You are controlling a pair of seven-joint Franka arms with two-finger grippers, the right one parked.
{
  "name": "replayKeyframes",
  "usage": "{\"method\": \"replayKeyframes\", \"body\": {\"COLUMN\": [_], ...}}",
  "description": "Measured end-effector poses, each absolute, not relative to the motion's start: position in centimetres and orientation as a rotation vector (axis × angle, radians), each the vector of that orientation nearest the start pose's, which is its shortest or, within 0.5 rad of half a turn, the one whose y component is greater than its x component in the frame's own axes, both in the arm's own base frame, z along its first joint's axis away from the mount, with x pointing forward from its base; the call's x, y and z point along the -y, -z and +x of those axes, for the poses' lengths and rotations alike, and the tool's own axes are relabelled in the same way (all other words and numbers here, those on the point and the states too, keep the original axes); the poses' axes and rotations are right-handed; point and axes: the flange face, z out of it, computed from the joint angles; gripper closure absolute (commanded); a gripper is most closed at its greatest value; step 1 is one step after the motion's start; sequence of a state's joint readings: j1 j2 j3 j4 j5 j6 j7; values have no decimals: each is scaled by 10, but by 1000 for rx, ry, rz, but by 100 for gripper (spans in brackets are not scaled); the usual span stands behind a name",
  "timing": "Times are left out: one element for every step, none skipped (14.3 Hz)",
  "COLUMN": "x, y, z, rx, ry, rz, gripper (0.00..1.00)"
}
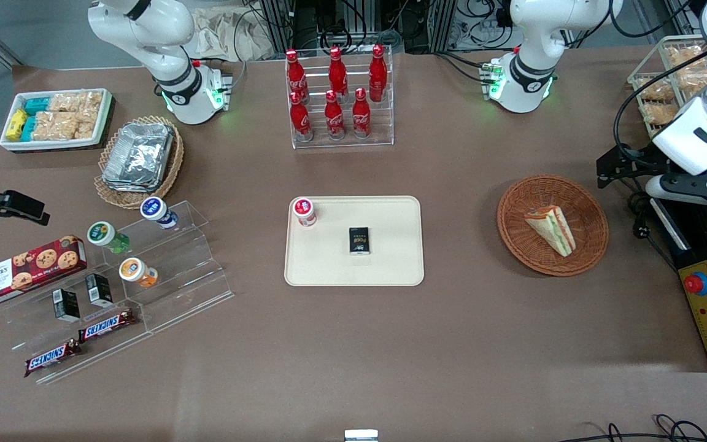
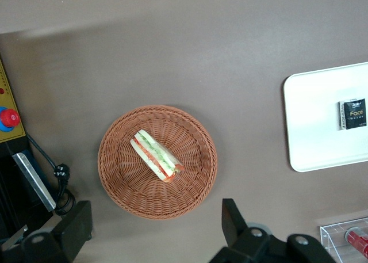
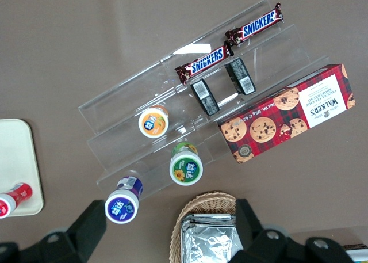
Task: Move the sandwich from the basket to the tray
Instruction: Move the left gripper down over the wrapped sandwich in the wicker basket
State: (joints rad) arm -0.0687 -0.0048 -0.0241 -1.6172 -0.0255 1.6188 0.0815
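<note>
The sandwich [image 1: 551,228] lies on its side in the basket [image 1: 587,199], well apart from the tray [image 1: 396,270], which holds 2 small items, while the gripper [image 2: 155,231] hovers above the basket, jaws spread wide, presumably to straddle the wedge.

The sandwich [image 1: 551,229] showed pale bread with green, orange and red stripes, inside the reddish-brown woven basket [image 1: 587,202]. Beside the basket, the tray [image 1: 390,270] was plain cream-beige on the dull brown bench [image 1: 353,344]. Above the basket, the pincer [image 2: 155,231] was black, fingers spread.
</note>
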Motion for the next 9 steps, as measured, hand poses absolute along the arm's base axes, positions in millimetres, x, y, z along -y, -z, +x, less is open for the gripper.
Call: {"method": "replayKeyframes", "body": {"x": [53, 52, 51, 49, 48, 47, 47, 46, 45], "y": [-608, -606, -605, -603, -598, -589, -578, -565, -552], "z": [555, 556, 557, 558, 558, 558, 557, 556, 554], "rx": [-271, -267, -257, -203, -80, 72, 211, 336, 455], "ry": [7, 1, -4, -15, -42, -71, -104, -137, -152], "rz": [-3155, -3156, -3157, -3157, -3154, -3143, -3126, -3105, -3082], "gripper": [0, 0, 0, 0, 0, 0, 0, 0, 0]}}
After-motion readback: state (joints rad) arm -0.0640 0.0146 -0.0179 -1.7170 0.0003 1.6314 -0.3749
